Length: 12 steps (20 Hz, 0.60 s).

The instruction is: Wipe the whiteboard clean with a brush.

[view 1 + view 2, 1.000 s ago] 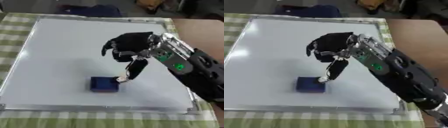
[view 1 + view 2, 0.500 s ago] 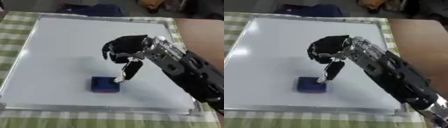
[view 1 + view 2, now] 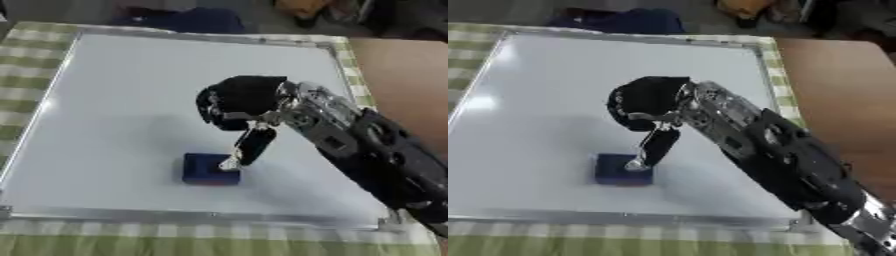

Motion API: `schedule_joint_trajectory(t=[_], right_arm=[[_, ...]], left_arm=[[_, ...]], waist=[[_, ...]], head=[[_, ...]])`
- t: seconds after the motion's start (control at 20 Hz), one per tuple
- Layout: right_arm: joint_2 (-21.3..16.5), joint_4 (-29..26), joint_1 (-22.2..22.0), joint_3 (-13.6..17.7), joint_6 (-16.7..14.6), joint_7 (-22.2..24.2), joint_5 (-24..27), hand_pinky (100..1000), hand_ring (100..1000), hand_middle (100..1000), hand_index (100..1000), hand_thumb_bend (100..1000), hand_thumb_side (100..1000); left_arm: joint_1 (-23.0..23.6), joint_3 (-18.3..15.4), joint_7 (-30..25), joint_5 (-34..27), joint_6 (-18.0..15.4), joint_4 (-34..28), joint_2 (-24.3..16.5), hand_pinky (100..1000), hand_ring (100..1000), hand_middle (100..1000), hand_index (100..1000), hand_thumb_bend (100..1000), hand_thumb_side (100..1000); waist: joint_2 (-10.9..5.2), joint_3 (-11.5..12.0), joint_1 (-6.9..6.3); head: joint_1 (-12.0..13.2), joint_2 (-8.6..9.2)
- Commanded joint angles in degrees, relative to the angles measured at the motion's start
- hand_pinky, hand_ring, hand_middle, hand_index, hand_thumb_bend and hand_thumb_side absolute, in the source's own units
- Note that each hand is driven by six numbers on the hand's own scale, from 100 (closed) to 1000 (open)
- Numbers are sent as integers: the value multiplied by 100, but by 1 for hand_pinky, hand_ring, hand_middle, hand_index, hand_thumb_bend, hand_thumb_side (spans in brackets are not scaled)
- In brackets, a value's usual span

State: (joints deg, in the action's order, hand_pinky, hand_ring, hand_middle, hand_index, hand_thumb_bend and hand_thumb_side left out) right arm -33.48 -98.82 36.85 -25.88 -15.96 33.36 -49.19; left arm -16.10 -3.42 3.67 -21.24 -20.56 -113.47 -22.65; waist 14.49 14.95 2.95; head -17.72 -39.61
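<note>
A white whiteboard (image 3: 122, 85) in a silver frame lies flat on a green checked cloth, and I see no marks on it. A small dark blue brush (image 3: 206, 170) lies on the board's near middle. My right hand (image 3: 243, 97) hovers just above and to the right of it, fingers curled into the palm. One digit (image 3: 254, 145) slants down to the left, its pale tip resting at the brush's right top edge. Nothing is clasped in the hand. The right forearm runs off to the lower right. The left hand shows in no view.
A dark blue bundle (image 3: 188, 20) lies just beyond the board's far edge. A brown tabletop (image 3: 402, 75) borders the board on the right. Green checked cloth (image 3: 175, 240) runs along the near and left sides.
My right hand has drifted slightly left and lower over the brush. The brush has stayed where it was.
</note>
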Motion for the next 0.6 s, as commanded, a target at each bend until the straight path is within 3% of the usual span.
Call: schedule_joint_trajectory(t=[0.05,0.15,0.6], right_arm=[[-5,-65,37,30,31,17,2,740,890,649,100,474,732],[45,-59,1,24,56,59,16,737,889,701,100,472,711],[297,20,-161,94,213,159,78,736,889,740,100,482,654]], left_arm=[[-59,-35,6,5,20,-112,-78,539,645,601,557,183,968],[-58,-35,6,6,22,-112,-77,539,645,600,557,183,968],[-42,-50,15,20,28,-112,-88,539,644,599,556,183,968]], waist=[[-76,-2,-16],[-77,-7,-14],[-80,-56,-5]], head=[[26,30],[27,26],[64,16]])
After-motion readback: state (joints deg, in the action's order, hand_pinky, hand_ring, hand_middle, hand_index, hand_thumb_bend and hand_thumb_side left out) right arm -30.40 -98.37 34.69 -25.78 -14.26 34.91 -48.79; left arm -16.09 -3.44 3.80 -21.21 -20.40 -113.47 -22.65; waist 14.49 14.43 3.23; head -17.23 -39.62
